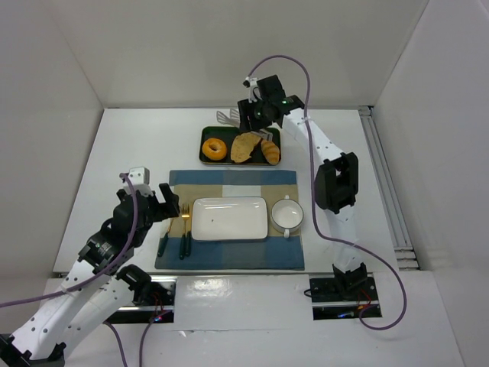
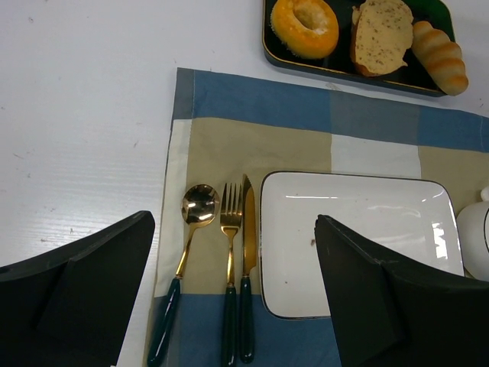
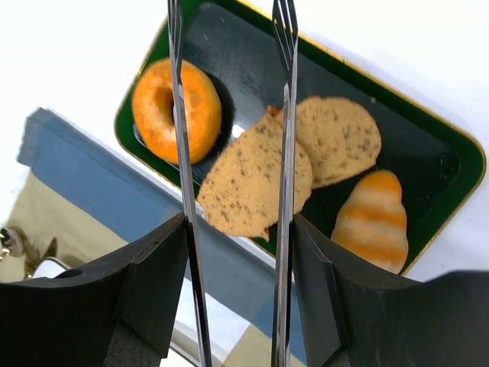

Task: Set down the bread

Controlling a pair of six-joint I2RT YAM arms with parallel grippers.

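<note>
Metal tongs (image 3: 182, 153) sit between the fingers (image 3: 153, 283) of the right gripper (image 3: 238, 229). The fingers press on the two arms from outside, so the tool is clamped, while its forked tips are apart with nothing between them. Seen from the wrist, the left arm of the tongs crosses the bread (image 3: 202, 115) and the right arm crosses a brown slice (image 3: 244, 180), so the tips do not straddle the ring. I cannot tell how high the tips are above the tray (image 3: 428, 138). The bread lies at the left end of this tray, close beside the slice, and a striped roll (image 3: 374, 218) lies at the other end. Nearer to the bases, a white plate (image 1: 229, 218) lies on the mat (image 1: 229, 182) with nothing on it, and I judge it to be the likely goal. The left gripper (image 2: 235, 222) hangs over the cutlery (image 2: 229, 229) with its fingers wide apart and holds nothing. I judge that the step in hand is the approach to pick the bread. The next move calls for shifting the tongs toward the ring until both tips stand around it, then lowering and squeezing gently. The glaze may be slippery and the slice is near, so the right tip should go down between them.
</note>
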